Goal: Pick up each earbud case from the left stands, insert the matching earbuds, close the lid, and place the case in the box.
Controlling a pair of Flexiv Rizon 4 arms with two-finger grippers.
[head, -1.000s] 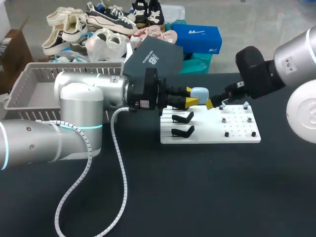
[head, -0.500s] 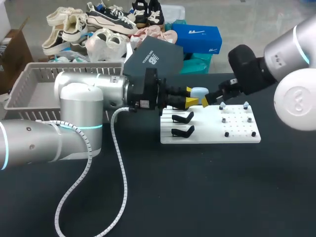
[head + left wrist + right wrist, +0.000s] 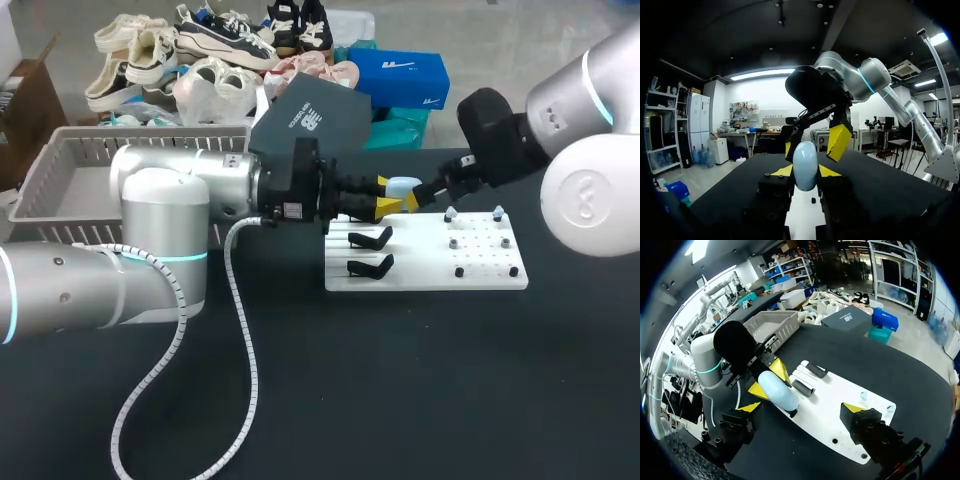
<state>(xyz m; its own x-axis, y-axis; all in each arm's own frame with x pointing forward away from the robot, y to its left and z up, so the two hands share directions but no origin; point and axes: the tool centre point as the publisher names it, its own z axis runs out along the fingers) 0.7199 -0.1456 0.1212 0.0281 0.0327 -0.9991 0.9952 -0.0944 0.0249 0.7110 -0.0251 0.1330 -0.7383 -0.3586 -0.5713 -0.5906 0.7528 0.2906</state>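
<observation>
Right pincer [image 3: 416, 199] edged nearer the earbud case [image 3: 402, 186] in left pincer [image 3: 386, 197].

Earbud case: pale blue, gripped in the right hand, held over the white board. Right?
Not quite. The left hand grips the pale blue earbud case, held over the white board. The left wrist view shows the case clamped between that hand's yellow tips. The right hand is open beside it.

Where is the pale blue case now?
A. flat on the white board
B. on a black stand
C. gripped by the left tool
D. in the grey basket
C: the case sits between the yellow tips of the left tool, both touching it.
</observation>
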